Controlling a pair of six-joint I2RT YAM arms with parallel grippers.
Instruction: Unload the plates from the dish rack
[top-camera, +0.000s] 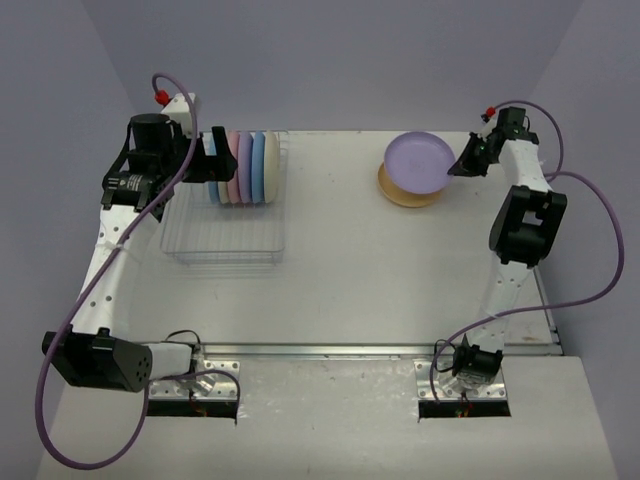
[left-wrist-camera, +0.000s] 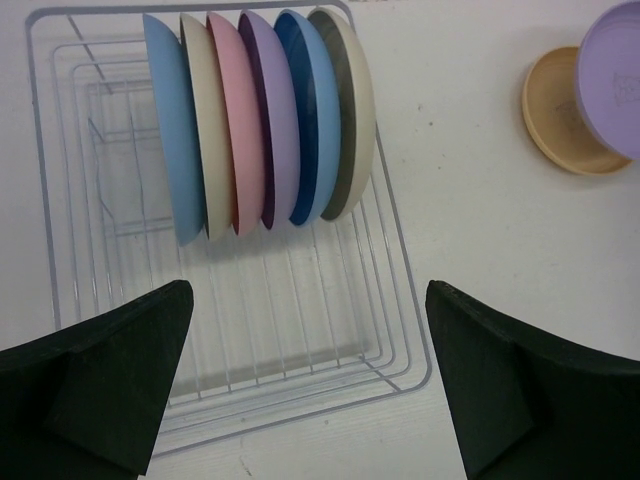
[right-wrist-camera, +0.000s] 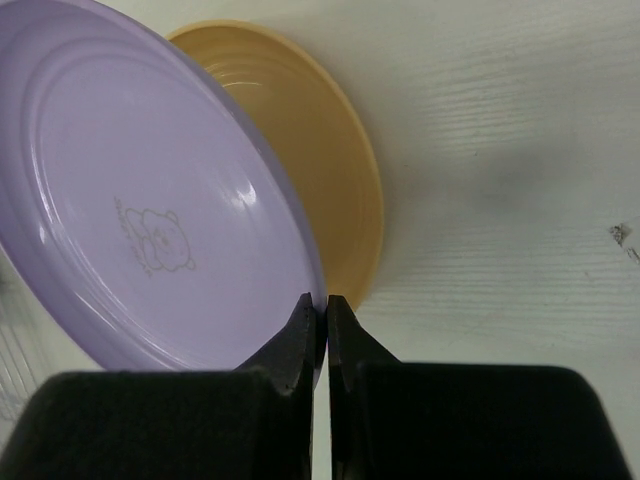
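1. Left tool (left-wrist-camera: 310, 300) is spread wide with nothing in it, hanging over the rack (left-wrist-camera: 300, 340).
2. Just ahead of its fingers, six plates (left-wrist-camera: 260, 120) stand on edge in the rack, packed side by side: blue, cream, pink, lavender, blue, cream.
3. Right tool (right-wrist-camera: 325, 305) is pinched tight on the rim of a lavender plate (right-wrist-camera: 150, 200), which sits tilted, up and left of the tips.
4. Right behind that one, an orange plate (right-wrist-camera: 335, 170) lies flat on the worktop (right-wrist-camera: 520, 200). Can't tell if the two touch.
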